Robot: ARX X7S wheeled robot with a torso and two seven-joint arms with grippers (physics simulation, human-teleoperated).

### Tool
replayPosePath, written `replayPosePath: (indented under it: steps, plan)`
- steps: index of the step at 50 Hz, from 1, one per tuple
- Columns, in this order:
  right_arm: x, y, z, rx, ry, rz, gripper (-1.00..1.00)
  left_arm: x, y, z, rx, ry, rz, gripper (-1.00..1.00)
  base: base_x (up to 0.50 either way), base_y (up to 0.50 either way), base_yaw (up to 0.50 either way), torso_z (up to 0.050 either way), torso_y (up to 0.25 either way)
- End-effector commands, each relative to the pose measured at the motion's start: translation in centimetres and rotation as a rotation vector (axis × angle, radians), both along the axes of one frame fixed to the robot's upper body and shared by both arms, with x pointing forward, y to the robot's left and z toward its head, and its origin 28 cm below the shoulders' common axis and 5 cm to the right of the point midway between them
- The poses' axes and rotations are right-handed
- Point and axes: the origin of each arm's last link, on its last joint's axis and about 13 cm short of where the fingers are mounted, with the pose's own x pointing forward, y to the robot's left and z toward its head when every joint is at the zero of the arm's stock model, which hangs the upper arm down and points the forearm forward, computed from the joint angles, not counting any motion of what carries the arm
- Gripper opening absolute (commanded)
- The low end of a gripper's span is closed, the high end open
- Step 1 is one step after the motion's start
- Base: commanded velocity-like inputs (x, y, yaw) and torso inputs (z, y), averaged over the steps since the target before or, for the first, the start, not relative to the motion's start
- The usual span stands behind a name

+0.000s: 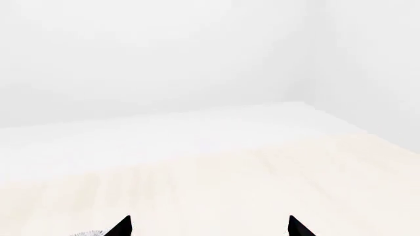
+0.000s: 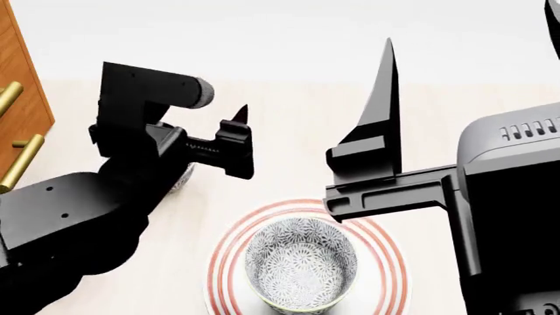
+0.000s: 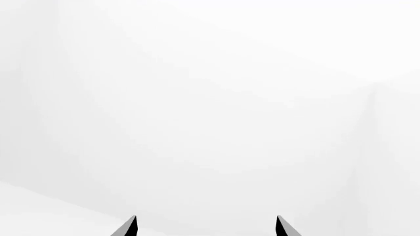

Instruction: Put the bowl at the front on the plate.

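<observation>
Left to right. Wooden cabinet (image 2: 18, 85) with brass handles at 9 o'clock, well clear.

Left gripper (image 2: 236, 141) hangs over the surface (image 2: 289, 131) at about 10 o'clock from the plate, empty. Its wrist view shows two fingertips (image 1: 121, 227) spread apart, nothing between them. A second patterned bowl (image 2: 181, 178) peeks out just behind that arm, so a low sweep on the way back could clip it.

The bowl (image 2: 300, 262) sits on the plate (image 2: 229, 259), roughly centred; the placing looks done. Deep glossy ceramic with a dense grey-blue floral pattern. The plate is flat and white with red rings, probably slick.

Right gripper (image 3: 205, 227) is up at 1 o'clock, jaws wide, holding nothing. One long wedge finger (image 2: 382, 105) stands above the bowl's far rim: dropping or swinging inward could tip it.
</observation>
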Motion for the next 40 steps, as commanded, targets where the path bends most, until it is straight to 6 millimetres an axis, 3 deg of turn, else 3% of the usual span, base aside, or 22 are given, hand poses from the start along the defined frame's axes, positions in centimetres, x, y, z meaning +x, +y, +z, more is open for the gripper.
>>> replayPosePath:
  steps: [1, 12, 40]
  plan:
    - [-0.3, 0.0, -0.7, 0.004, 0.008, -0.015, 1.00, -3.4, 0.7, 0.7, -0.113, -0.076, -0.009, 1.00, 0.00, 0.00, 0.00, 0.000, 0.000]
    - [0.2, 0.2, -1.3, 0.013, 0.014, 0.003, 1.00, -6.3, 1.3, 0.0, -0.140, -0.108, -0.053, 1.00, 0.00, 0.00, 0.00, 0.000, 0.000]
    - [0.9, 0.4, -3.2, 0.053, 0.034, 0.023, 1.00, -11.5, 2.4, -2.5, -0.207, -0.134, -0.072, 1.00, 0.00, 0.00, 0.00, 0.000, 0.000]
